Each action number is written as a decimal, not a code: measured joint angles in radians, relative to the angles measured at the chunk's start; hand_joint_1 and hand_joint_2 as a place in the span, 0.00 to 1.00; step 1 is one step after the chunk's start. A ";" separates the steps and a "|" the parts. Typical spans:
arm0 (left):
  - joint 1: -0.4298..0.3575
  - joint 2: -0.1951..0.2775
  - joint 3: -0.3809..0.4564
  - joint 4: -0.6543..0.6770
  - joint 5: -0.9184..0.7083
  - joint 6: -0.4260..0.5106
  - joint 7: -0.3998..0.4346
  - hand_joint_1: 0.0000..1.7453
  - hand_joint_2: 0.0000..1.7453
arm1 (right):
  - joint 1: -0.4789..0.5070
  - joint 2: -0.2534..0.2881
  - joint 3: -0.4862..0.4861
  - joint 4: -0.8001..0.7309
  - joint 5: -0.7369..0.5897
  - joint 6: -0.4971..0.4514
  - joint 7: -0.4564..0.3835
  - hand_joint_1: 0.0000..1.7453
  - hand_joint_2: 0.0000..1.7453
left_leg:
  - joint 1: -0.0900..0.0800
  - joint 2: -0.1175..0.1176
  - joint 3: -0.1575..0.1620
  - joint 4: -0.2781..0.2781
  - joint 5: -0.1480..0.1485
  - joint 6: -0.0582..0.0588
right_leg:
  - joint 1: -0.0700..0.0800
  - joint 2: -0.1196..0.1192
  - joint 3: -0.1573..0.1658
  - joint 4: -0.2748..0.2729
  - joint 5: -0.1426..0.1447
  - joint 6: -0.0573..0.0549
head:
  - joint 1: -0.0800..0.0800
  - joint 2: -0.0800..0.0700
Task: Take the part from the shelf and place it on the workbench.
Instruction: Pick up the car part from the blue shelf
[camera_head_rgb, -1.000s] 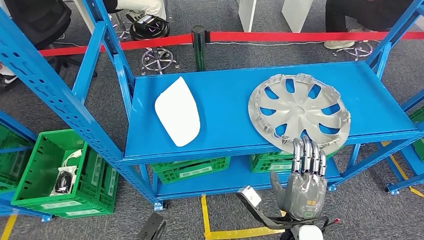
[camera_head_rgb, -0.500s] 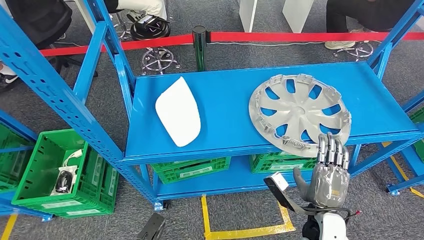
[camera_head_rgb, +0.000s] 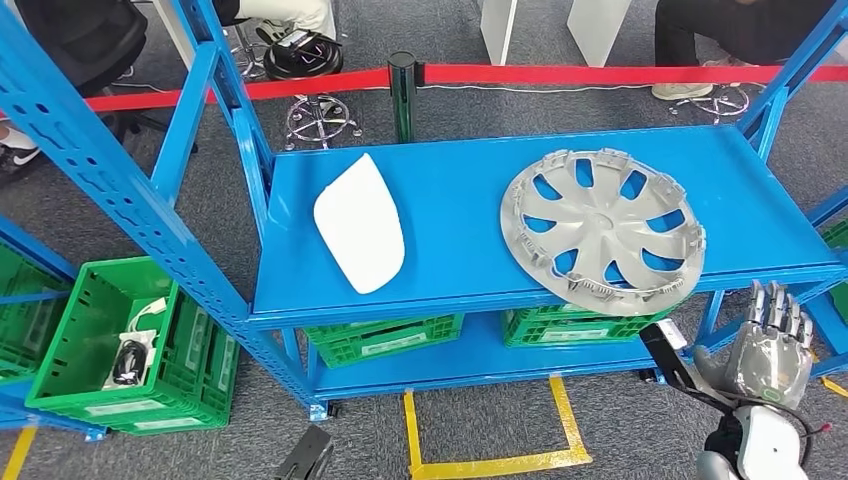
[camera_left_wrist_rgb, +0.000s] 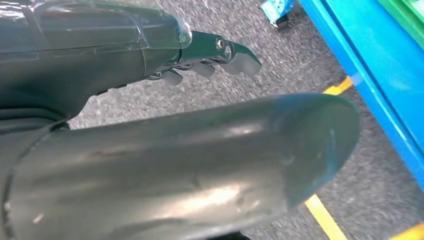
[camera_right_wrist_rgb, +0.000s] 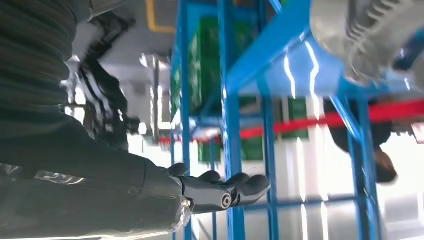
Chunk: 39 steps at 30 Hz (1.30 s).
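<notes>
Blue metal shelf (camera_head_rgb: 450, 215) stands on grey carpet across the middle of the head view. On its top board, right of the middle, lies a silver hubcap (camera_head_rgb: 603, 228), flat, with its near edge sticking out over the front of the shelf. To the left on the same board lies a white curved cover (camera_head_rgb: 360, 222), well apart from the hubcap. The right hand (camera_head_rgb: 768, 345) is at the lower right of the frame, below the shelf's front edge, holding nothing, fingers (camera_head_rgb: 775, 305) straight and close side by side. The left hand (camera_left_wrist_rgb: 150, 55) holds nothing, fingers stretched out over the carpet. Green crates (camera_head_rgb: 120, 345) sit at the lower left.
</notes>
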<state>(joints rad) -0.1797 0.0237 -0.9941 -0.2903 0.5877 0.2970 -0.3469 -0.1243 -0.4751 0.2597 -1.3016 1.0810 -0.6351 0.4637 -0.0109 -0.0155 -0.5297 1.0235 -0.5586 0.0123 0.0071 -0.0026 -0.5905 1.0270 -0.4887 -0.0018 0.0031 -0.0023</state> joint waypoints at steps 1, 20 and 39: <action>0.000 0.000 0.000 0.000 0.004 -0.003 -0.003 0.00 0.00 | 0.006 0.004 0.001 -0.008 0.031 0.000 0.013 0.00 1.00 | 0.000 0.001 0.000 0.000 0.000 0.001 | 0.000 0.000 0.000 0.000 0.000 0.001 | 0.000 0.000; 0.002 -0.006 0.000 0.000 0.017 -0.014 -0.003 0.00 0.00 | 0.076 0.053 0.016 -0.046 0.087 0.014 0.046 0.00 1.00 | 0.003 0.018 0.019 -0.027 0.014 0.030 | -0.019 0.005 -0.133 0.267 -0.099 0.041 | 0.004 0.000; 0.002 -0.009 0.021 0.002 0.092 -0.025 -0.056 0.00 0.00 | 0.118 0.114 0.048 -0.130 0.163 -0.015 0.050 0.00 1.00 | 0.000 0.017 0.038 -0.028 -0.015 0.008 | -0.017 0.002 -0.006 -0.006 0.009 0.017 | -0.004 0.000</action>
<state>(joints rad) -0.1777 0.0145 -0.9733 -0.2887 0.6795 0.2723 -0.4028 -0.0059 -0.3615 0.3074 -1.4313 1.2438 -0.6496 0.5134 -0.0113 0.0015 -0.4919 0.9960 -0.5738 0.0202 -0.0095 -0.0008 -0.5961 1.0208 -0.4797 0.0154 -0.0011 -0.0023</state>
